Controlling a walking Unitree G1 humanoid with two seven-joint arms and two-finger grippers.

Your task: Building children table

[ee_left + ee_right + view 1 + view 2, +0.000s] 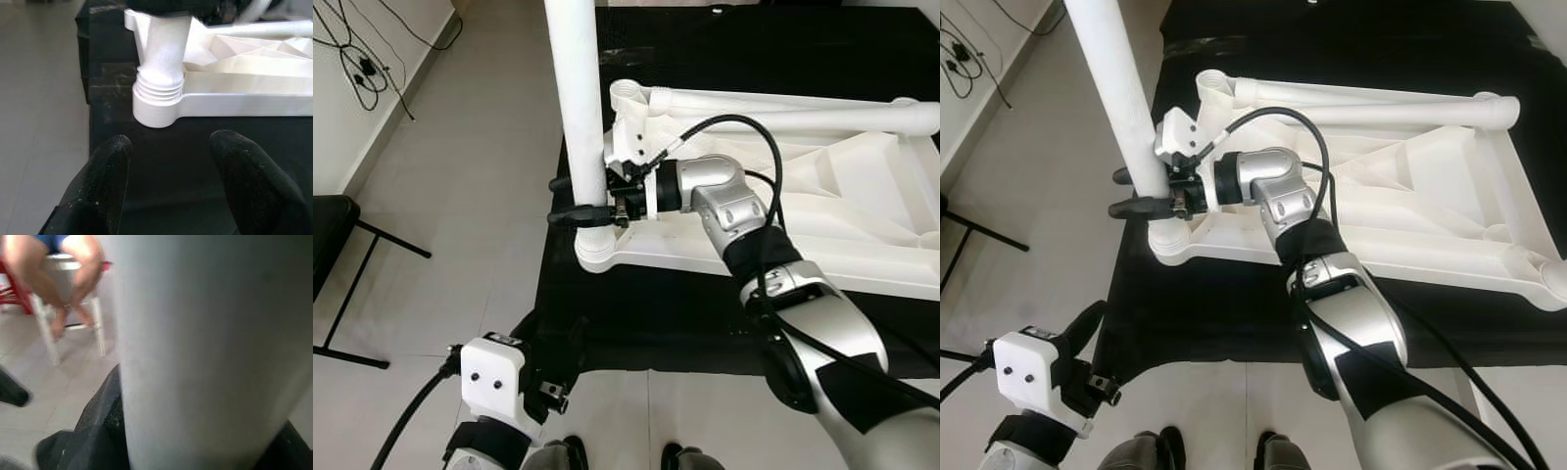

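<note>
A white plastic children's table (pixel 832 206) lies upside down on a black mat (pixel 636 313). One white leg (pixel 578 98) stands upright in the table's near-left corner socket (pixel 156 105), with its screw threads showing just above the socket. My right gripper (pixel 570 202) is shut on this leg low down, one black finger on each side of it, and the leg (pixel 205 352) is very close in the right wrist view. My left gripper (pixel 168 147) is open and low by the mat's front-left corner, short of the socket, holding nothing. Two more white legs (pixel 783 103) lie across the table's far side.
A black stool frame (pixel 333 245) stands on the grey tiles at left. Cables (pixel 362 59) trail along the wall at far left. A person's legs (pixel 73 279) on a white chair are in the right wrist view. My feet (pixel 626 455) are at the mat's front edge.
</note>
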